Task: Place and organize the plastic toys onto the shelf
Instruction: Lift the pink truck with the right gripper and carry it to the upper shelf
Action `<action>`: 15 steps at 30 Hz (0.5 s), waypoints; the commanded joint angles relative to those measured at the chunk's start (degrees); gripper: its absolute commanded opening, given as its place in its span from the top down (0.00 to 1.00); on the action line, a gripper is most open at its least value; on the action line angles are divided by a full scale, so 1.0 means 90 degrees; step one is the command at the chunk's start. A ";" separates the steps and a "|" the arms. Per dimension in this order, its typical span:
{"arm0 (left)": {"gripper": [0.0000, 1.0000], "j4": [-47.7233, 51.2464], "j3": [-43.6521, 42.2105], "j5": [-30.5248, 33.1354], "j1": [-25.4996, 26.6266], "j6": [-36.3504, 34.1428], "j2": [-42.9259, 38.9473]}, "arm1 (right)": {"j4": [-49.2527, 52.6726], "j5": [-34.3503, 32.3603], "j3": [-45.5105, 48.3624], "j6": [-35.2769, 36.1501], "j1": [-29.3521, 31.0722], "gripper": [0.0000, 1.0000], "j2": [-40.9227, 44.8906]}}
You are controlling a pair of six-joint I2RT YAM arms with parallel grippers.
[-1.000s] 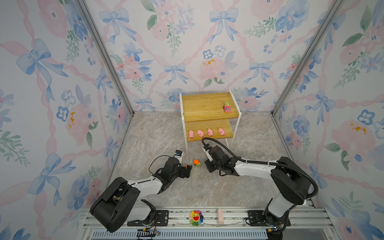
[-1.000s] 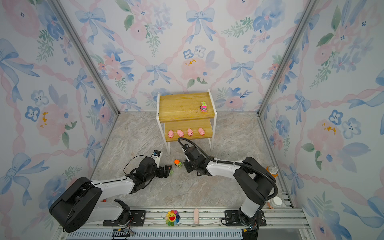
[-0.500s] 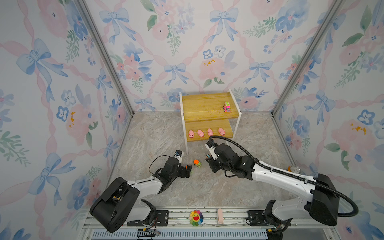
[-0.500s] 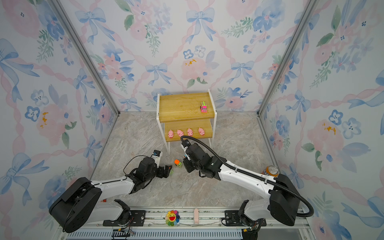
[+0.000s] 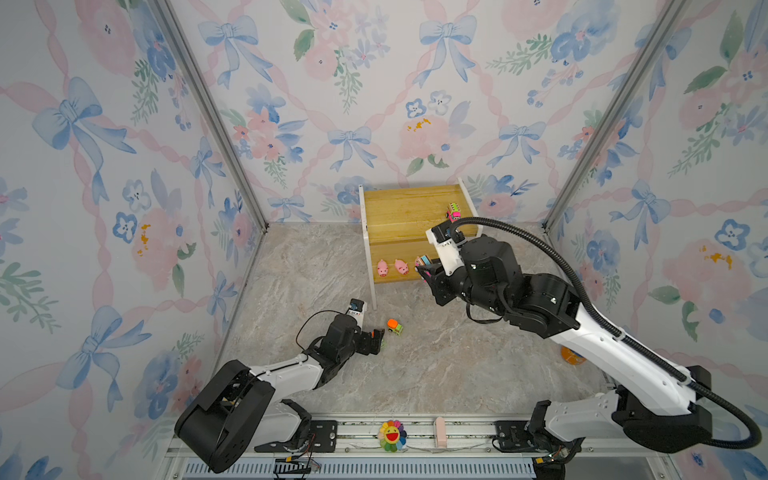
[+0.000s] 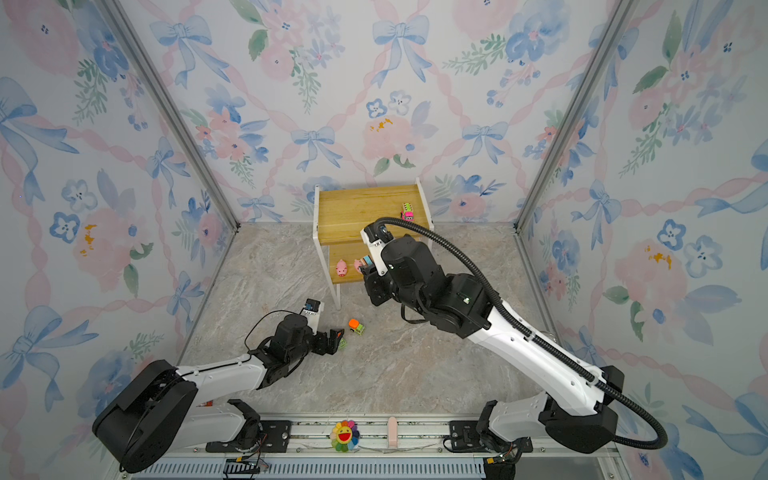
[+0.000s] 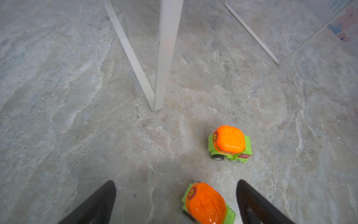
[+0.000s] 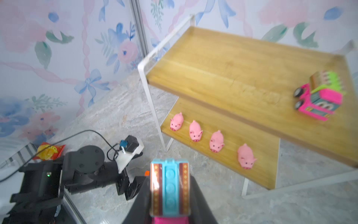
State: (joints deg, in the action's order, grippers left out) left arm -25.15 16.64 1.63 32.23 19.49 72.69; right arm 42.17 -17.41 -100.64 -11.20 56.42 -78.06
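— What is the biggest thing before you?

— The two-tier shelf (image 5: 399,212) of yellowish wood boards on thin white legs. It stands against the back wall.

— And your pincers?

— My right pincer (image 5: 426,272) is pressed together on a pink plastic truck with a striped top (image 8: 169,180). It holds the truck in the air just in front of the shelf, not yet on a board. My left pincer (image 7: 175,181) is low over the floor with its fingers wide apart. A green plastic truck with an orange top (image 7: 206,203) sits between them, not gripped. The other green truck (image 7: 229,143) is on the floor near it.

— How will the pink truck handle?

— I think it is light, hard and smooth, and its wheels can roll. So the flat sides of the body are the good place to hold, as I do. It probably belongs on the upper board, beside the pink twin (image 8: 319,99) already there.

— And the smallest toys?

— Four little pink plastic pigs (image 8: 195,131) stand in a row on the lower board.
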 commanded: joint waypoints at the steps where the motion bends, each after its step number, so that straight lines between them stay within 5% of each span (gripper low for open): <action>1: 0.02 0.0107 -0.0048 0.0024 0.0014 -0.0064 -0.0028 | 0.0799 -0.0267 -0.1094 0.0263 -0.0363 0.77 -0.0447; 8: 0.02 0.0108 -0.0077 0.0003 0.0018 -0.0046 -0.0079 | 0.1460 0.0148 -0.3473 0.0418 -0.1257 0.77 -0.1763; 15: 0.02 0.0106 -0.0106 -0.0039 0.0018 -0.0046 -0.0174 | 0.1564 0.0685 -0.4172 0.0045 -0.2166 0.77 -0.2581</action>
State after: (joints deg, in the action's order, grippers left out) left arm -25.12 16.58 1.61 32.23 19.49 72.29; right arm 53.17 -13.89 -136.14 -9.15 39.48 -99.83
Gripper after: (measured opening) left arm 0.978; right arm 0.269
